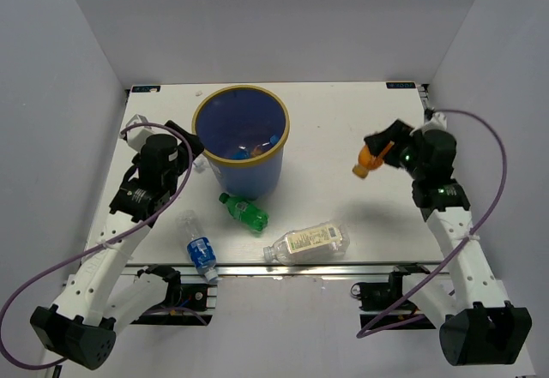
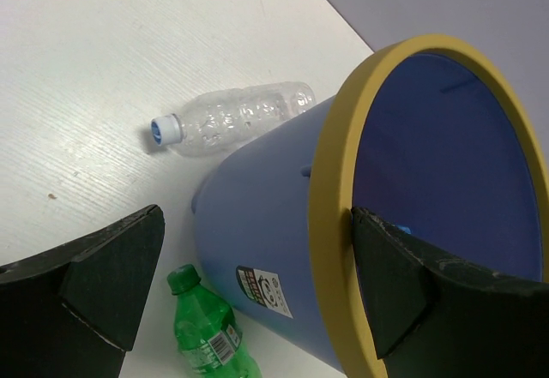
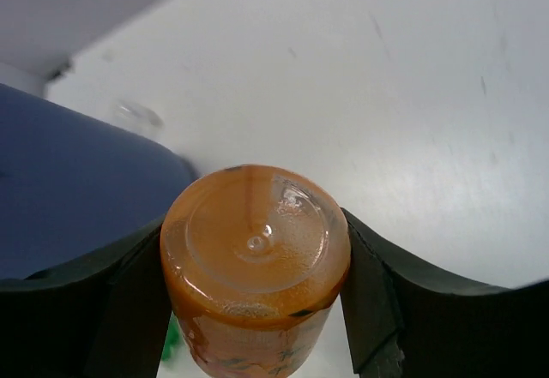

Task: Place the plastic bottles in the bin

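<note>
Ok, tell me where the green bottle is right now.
Top view, left of centre: the green bottle lies just on the near side of the bin, between the blue-labelled bottle and the larger clear bottle.

Left pincer [image 2: 257, 224] agape, right pincer [image 3: 255, 241] clamped

Bright even light, faint soft shadows on the table [image 1: 343, 121], orange bottle [image 1: 366, 163] blurred, right-wrist background soft.

One bin [image 1: 253, 177], one orange bottle [image 1: 367, 162], one green bottle [image 1: 244, 213] and three clear bottles [image 1: 197, 245] [image 1: 307, 243] [image 2: 236, 119] outside it
</note>
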You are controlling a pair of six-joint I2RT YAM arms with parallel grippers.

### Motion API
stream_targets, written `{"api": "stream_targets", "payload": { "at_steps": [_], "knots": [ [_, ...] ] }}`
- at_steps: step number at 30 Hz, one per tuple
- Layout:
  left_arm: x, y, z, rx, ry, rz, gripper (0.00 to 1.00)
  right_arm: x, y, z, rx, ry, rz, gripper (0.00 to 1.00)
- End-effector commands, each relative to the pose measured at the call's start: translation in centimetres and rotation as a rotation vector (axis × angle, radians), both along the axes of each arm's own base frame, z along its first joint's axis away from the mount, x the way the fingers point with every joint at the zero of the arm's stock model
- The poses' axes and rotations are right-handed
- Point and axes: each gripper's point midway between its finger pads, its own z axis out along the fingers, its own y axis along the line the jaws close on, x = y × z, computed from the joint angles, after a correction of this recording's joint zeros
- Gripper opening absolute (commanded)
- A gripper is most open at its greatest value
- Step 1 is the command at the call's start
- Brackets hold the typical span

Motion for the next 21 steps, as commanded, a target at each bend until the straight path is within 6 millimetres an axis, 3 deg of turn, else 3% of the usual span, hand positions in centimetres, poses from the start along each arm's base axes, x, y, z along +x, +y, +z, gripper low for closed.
{"api": "stream_targets", "payload": {
  "at_steps": [1, 3, 4, 5, 6, 7, 8, 10, 11, 12, 13, 14, 15, 16, 18, 19, 20, 21],
  "knots": [
    [-1.5, 1.8, 0.1, 0.057, 0.046, 0.057, 0.98, 1.6, 2.6, 13.5, 0.017, -0.412, 0.145, 0.23],
    [-1.8, 2.2, 1.0, 0.051, 0.021, 0.071, 0.98, 1.8, 4.7, 17.6, 0.029, -0.537, 0.235, 0.23],
    [-1.8, 2.2, 1.6, 0.042, 0.002, 0.072, 0.98, 0.9, 6.9, 20.9, 0.046, -0.623, 0.300, 0.23],
    [-1.8, 2.3, 2.2, 0.037, -0.014, 0.075, 0.98, 1.3, 8.5, 22.7, 0.049, -0.688, 0.339, 0.23],
    [-1.8, 2.3, 3.0, 0.029, -0.038, 0.077, 0.98, 1.1, 10.0, 24.0, -0.001, -0.753, 0.383, 0.23],
    [-1.9, 2.3, 3.8, 0.021, -0.060, 0.076, 0.98, -0.3, 13.5, 25.2, 0.006, -0.795, 0.478, 0.23],
    [-1.9, 2.3, 5.2, 0.008, -0.095, 0.073, 0.98, 0.1, 15.4, 27.2, -0.005, -0.838, 0.519, 0.24],
    [-1.8, 1.9, 7.0, -0.015, -0.145, 0.054, 0.98, -0.9, 19.7, 28.2, -0.009, -0.877, 0.634, 0.26],
    [-1.7, 1.7, 8.0, -0.029, -0.170, 0.046, 0.98, 0.1, 21.7, 28.8, -0.013, -0.882, 0.666, 0.26],
    [-1.7, 1.4, 8.7, -0.042, -0.194, 0.026, 0.98, 0.2, 23.2, 28.3, -0.030, -0.870, 0.705, 0.26],
    [-1.8, 1.3, 9.4, -0.048, -0.212, 0.018, 0.98, 1.0, 25.9, 26.5, -0.073, -0.846, 0.747, 0.28],
    [-2.0, 1.3, 9.6, -0.051, -0.214, 0.019, 0.98, 1.3, 26.8, 27.2, -0.085, -0.861, 0.743, 0.30],
    [-2.1, 1.4, 9.4, -0.059, -0.209, 0.027, 0.98, 2.0, 27.6, 26.5, -0.110, -0.848, 0.727, 0.33],
    [-2.2, 1.8, 9.3, -0.057, -0.206, 0.046, 0.98, 2.9, 29.5, 24.1, -0.148, -0.809, 0.750, 0.36],
    [-3.0, 2.3, 8.0, -0.061, -0.163, 0.073, 0.98, 3.9, 30.6, 22.7, -0.179, -0.764, 0.747, 0.51],
    [-3.3, 2.8, 7.4, -0.055, -0.145, 0.097, 0.98, 4.4, 31.6, 19.8, -0.213, -0.688, 0.780, 0.58],
    [-4.0, 3.1, 6.4, -0.048, -0.111, 0.108, 0.98, 4.6, 31.9, 18.9, -0.225, -0.660, 0.786, 0.73],
    [-4.2, 3.3, 5.0, -0.049, -0.077, 0.122, 0.98, 4.6, 32.2, 18.2, -0.233, -0.645, 0.800, 0.77]
  ]
}}
